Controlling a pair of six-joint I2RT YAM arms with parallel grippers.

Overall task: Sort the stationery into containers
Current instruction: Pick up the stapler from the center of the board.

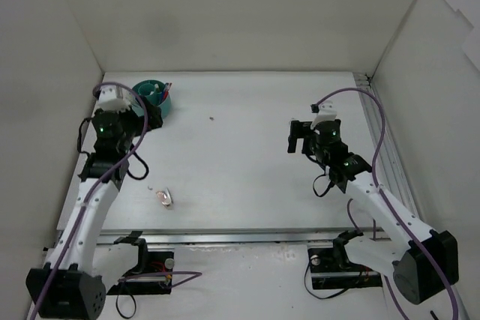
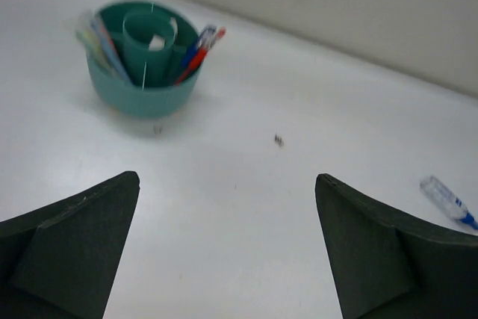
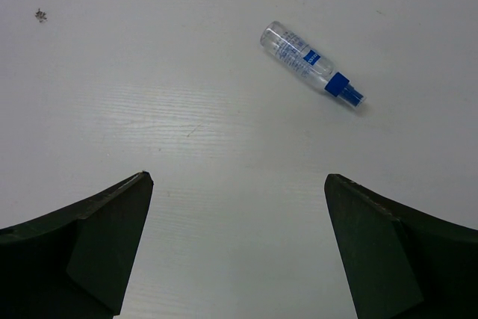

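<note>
The left end effector (image 2: 227,178) was spread wide, its dark fingers (image 2: 75,248) down in the lower corners of the left wrist frame, with nothing but bare white surface (image 2: 239,214) between them. Up ahead, in the upper left of that frame, stood the round teal plastic cup (image 2: 142,98), upright and already stocked. Red and blue pens (image 2: 196,54) leaned out over its right rim, pale pencils (image 2: 97,39) leaned along its left side, and a small pale block (image 2: 155,42) sat in the inner central cylinder. A tiny dark speck (image 2: 278,140) lay on the surface to the right of the cup, well apart from it. At the far right edge lay the clear plastic tube with a blue cap (image 2: 447,201), on its side and partly cut off by the frame.

Over to the right end effector (image 3: 237,178): it was spread wide too, holding nothing. In its wrist frame the tube lay flat in the upper right, cap pointing down and to the right, well apart from both fingers. The speck showed in the upper left corner.

From the top view, the left end effector hovered near the cup in the upper left of the surface. The right one sat right of centre, facing left. Another small object lay alone at lower left, well apart from the cup.
</note>
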